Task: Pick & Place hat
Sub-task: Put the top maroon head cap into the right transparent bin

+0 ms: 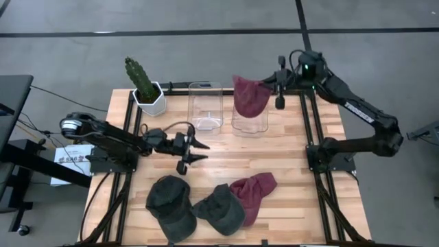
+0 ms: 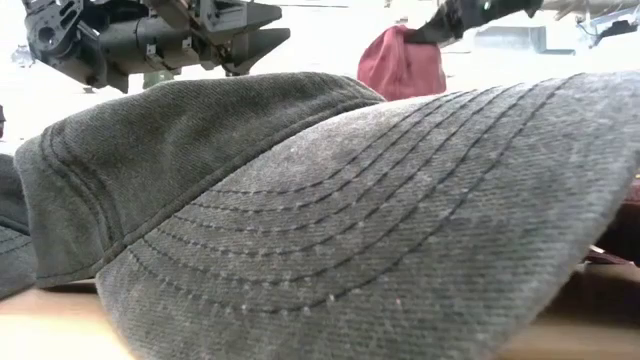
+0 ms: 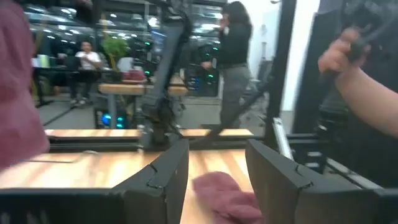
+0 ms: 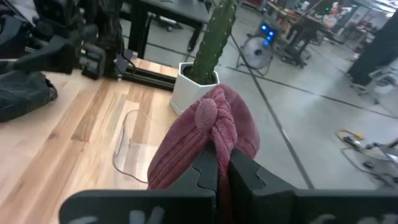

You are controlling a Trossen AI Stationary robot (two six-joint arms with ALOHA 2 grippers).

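Note:
My right gripper (image 1: 269, 88) is shut on a maroon cap (image 1: 250, 96) held above the right of two clear bins (image 1: 249, 122) at the table's far side. The cap also shows in the right wrist view (image 4: 205, 140) and the low view (image 2: 400, 62). My left gripper (image 1: 202, 151) is open and empty above the table's middle left, pointing toward the right edge. Another maroon cap (image 1: 255, 192) and two dark grey caps (image 1: 171, 202) (image 1: 221, 208) lie flat near the front edge. My right gripper pinches a bunched fold of the maroon cap's crown (image 4: 219, 146) between its two fingers, near the top button (image 4: 205, 112). The fingers come level from the table's right. The cap hangs below the fingers, lifted clear over the bin.
A second clear bin (image 1: 206, 106) stands left of the first. A cactus in a white pot (image 1: 146, 89) stands at the far left corner. Black frame rails (image 1: 310, 137) run along both sides. People show in the room beyond the table.

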